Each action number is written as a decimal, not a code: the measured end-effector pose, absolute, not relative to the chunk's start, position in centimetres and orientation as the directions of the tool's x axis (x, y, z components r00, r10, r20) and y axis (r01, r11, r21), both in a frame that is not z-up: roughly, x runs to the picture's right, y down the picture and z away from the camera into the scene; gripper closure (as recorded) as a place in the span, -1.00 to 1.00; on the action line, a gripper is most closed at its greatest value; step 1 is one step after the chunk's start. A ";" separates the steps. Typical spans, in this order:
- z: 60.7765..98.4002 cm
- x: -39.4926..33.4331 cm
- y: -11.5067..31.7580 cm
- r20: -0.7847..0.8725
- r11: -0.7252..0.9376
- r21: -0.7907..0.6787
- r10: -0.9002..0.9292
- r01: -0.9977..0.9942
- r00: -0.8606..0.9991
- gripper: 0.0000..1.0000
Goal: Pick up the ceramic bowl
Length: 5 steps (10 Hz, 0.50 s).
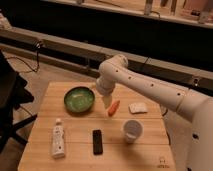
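The ceramic bowl [78,99] is wide and shallow, glossy green inside with a darker rim. It sits upright on the left half of the wooden table [75,130]. My gripper [98,91] hangs from the white arm, which reaches in from the right. It is just right of the bowl's rim, well above the table. The gripper does not touch the rim.
An orange carrot [114,107] lies just right of the gripper. A white flat packet [138,107] lies further right and a small white cup [132,130] in front of it. A black remote [97,141] and a white bottle [58,140] lie near the front edge.
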State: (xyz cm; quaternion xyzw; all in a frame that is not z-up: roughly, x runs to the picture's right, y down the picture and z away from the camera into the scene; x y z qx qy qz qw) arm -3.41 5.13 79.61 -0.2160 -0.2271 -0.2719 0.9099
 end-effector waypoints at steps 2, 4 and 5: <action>80.0 -3.3 5.3 0.545 0.750 -0.257 -0.409 0.610 0.732 -0.60; 80.6 -3.8 5.9 0.557 0.741 -0.259 -0.410 0.620 0.723 -0.60; 81.0 -3.9 6.3 0.560 0.739 -0.262 -0.408 0.621 0.721 -0.60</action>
